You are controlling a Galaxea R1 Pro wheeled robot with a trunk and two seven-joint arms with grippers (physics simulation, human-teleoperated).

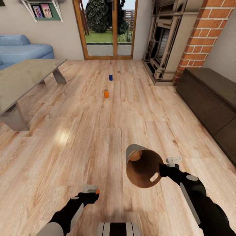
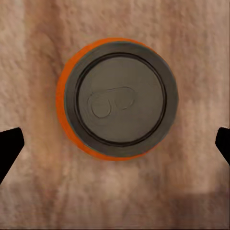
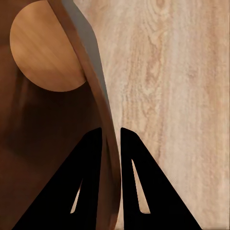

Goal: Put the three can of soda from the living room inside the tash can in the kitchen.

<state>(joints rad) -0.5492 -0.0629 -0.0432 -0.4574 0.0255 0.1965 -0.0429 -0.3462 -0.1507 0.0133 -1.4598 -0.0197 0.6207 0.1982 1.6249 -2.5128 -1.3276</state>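
- Right tool (image 3: pixel 111 139) is clamped on the rim of the tilted light grey, brown-lined cylindrical bin (image 1: pixel 143 167).
- Left tool (image 2: pixel 115 143), fingers spread apart, hangs above a near orange soda can (image 2: pixel 117 98).
- Another orange can (image 1: pixel 106 93) and a dark blue can (image 1: pixel 110 77) stand far off on the wood plank floor (image 1: pixel 82 131).

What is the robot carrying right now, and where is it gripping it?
The right pincer holds the trash can by its rim wall. The left pincer is open above an orange soda can, holding nothing.

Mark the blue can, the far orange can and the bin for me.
dark blue can (image 1: pixel 110 77), head view, its side.
orange can (image 1: pixel 106 93), head view, its side.
trash can (image 1: pixel 141 177), head view, brown inner wall.
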